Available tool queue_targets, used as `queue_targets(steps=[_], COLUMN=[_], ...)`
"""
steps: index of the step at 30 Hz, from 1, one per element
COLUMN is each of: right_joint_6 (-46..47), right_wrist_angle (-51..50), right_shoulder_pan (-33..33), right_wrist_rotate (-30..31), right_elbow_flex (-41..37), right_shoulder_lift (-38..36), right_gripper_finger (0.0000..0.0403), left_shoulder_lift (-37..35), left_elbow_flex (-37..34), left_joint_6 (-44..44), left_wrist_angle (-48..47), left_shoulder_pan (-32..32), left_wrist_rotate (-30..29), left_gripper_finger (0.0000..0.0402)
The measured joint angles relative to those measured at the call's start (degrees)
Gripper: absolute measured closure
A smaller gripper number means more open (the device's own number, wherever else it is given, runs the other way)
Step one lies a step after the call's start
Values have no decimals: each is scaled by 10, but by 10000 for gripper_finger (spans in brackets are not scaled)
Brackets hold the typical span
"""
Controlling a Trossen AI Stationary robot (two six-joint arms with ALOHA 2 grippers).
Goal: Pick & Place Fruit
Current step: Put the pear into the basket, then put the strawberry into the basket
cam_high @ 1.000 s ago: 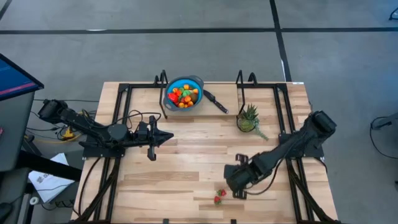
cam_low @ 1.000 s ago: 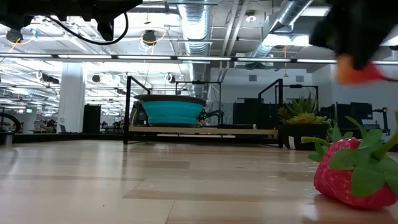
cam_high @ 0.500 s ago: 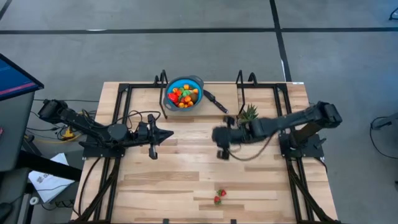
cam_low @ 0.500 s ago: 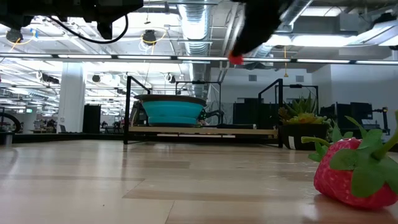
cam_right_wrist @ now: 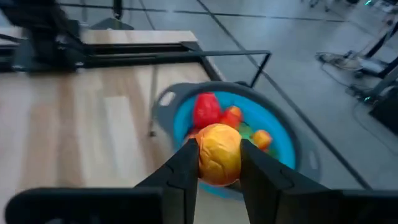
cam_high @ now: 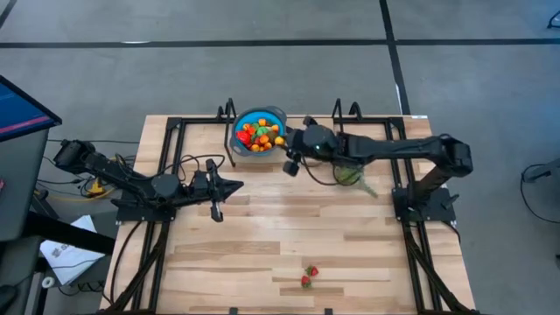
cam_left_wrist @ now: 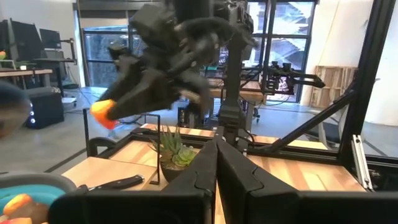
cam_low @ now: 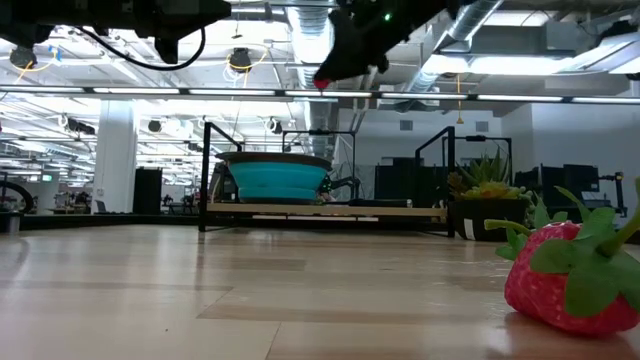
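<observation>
The right gripper (cam_high: 289, 164) hangs in the air just beside the blue bowl (cam_high: 273, 116), near the middle of the desk's (cam_high: 262, 236) far edge, with the arm stretched across from the right side. Its fingers (cam_right_wrist: 186, 163) are clenched on a small orange fruit (cam_right_wrist: 219, 154). In the right wrist view this fruit sits between the two fingers, with the bowl (cam_right_wrist: 283, 146) below and beyond it. In the low view the gripper (cam_low: 335, 72) shows high above the bowl (cam_low: 278, 180), a red-orange speck at its tip.

The bowl holds a heap of fruit (cam_high: 258, 133): red, orange and a little green. Two strawberries (cam_high: 308, 276) lie together near the middle of the desk's near edge, well apart from the bowl; one of them (cam_low: 570, 275) fills the low view's foreground.

A spiky green plant (cam_high: 350, 173) stands under the right arm, right of the bowl.

The left gripper (cam_high: 234, 186) waits above the desk's left half, its fingers (cam_left_wrist: 202, 174) pressed together with nothing between them.
</observation>
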Motion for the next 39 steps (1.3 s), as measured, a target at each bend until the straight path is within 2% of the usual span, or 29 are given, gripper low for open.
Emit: queue_targets(steps=[5,8,11,22,26,34,39], right_joint_6=[-25,-34,-31,-29,-36,-49,-49], right_wrist_angle=[91,134,123,-44,-87,-95,-109], right_shoulder_pan=[-42,-68,-92,-128,-129,-130,-130], right_wrist_rotate=[-4,-28,-31,-53,-50,-50,-45], right_elbow_flex=[0,5,40,219,255,262,263], right_shoulder_lift=[44,84,123,248,270,269,250], right_gripper_finger=[316,316,316,313,285,177,163], left_shoulder_lift=[0,0,0,0,0,0,0], left_elbow_flex=[0,0,0,0,0,0,0], left_joint_6=[0,0,0,0,0,0,0], left_wrist_angle=[0,0,-1,-1,-1,-1,-1], left_shoulder_pan=[0,0,0,0,0,0,0], left_wrist_rotate=[0,0,0,0,-1,-1,-1], left_gripper_finger=[400,400,400,400,400,400,400])
